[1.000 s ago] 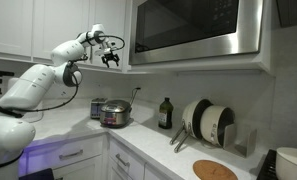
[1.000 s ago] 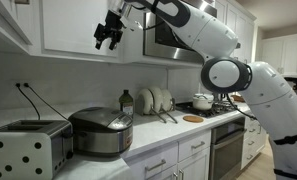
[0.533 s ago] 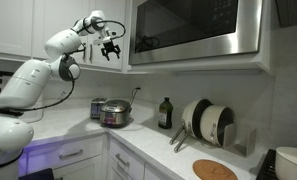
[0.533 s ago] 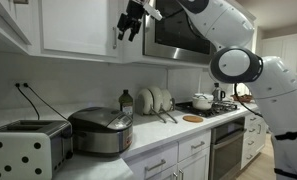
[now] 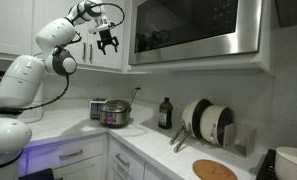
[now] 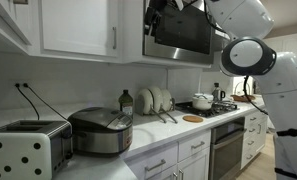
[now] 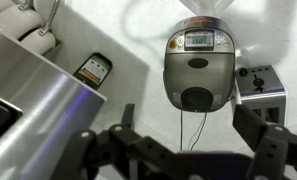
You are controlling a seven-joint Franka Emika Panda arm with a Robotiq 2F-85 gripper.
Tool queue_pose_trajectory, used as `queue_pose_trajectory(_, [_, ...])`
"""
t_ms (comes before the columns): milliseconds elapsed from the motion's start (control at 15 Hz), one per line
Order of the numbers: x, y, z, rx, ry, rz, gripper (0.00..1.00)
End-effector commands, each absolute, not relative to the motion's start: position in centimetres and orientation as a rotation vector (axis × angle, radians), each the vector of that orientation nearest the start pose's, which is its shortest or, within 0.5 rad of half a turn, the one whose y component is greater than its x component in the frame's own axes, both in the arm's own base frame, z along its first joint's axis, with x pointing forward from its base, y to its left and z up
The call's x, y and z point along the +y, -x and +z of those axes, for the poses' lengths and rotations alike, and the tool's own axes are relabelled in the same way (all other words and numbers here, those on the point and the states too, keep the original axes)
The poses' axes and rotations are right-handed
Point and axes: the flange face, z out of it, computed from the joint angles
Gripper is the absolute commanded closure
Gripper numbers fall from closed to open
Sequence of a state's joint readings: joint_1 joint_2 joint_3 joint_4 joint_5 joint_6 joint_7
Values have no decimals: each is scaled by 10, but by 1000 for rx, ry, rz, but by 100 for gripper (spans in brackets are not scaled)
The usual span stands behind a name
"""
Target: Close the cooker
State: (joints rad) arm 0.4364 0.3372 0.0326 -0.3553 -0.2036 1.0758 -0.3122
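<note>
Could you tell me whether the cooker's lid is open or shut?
Shut: the cooker shows its lid lying flat on top.

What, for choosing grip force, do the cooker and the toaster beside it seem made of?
Cooker: looks like polished steel, its grey body showing a sheen and highlights; the darker lid parts may be plastic. Toaster: silvery, matte top suggests brushed metal, though painted plastic can't be ruled out.
</note>
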Motion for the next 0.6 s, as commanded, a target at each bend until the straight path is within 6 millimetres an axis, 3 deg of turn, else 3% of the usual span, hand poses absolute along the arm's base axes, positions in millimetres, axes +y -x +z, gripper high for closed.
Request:
queue_pose_trajectory(0, [161, -432, 897, -1017, 3084, -592, 0])
queue_pose_trajectory(133, [150, -427, 902, -980, 3080, -600, 0])
queue_pose_trajectory(200, [160, -433, 900, -971, 3076, -623, 0])
queue_pose_trajectory(533, [152, -431, 903, -946, 3084, -629, 0])
